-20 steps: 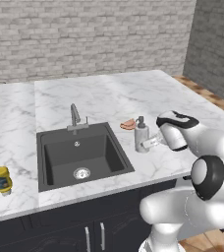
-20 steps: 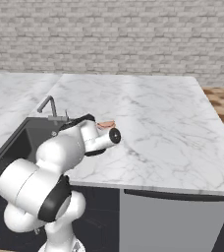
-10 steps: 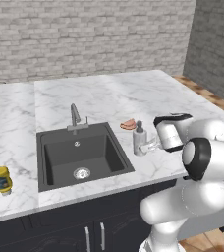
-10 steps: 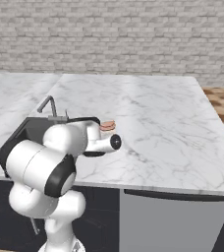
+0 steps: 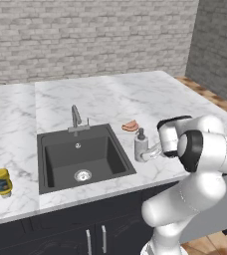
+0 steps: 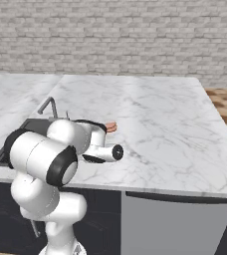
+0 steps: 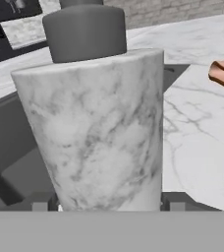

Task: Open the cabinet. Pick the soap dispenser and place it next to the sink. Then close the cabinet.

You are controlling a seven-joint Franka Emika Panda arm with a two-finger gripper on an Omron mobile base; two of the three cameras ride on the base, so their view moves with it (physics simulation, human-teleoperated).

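Gripper (image 5: 148,155) pinches upright soap dispenser (image 5: 141,145) beside sink (image 5: 80,155); no legible writing.

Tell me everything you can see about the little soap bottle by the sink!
The soap dispenser is a small light-grey bottle that looks like marbled stone, with a dark grey pump head on top. It stands upright on the white marble counter, just right of the black sink, with a small pinkish thing lying behind it. The robot's tool sits around its lower body, one finger on each side.
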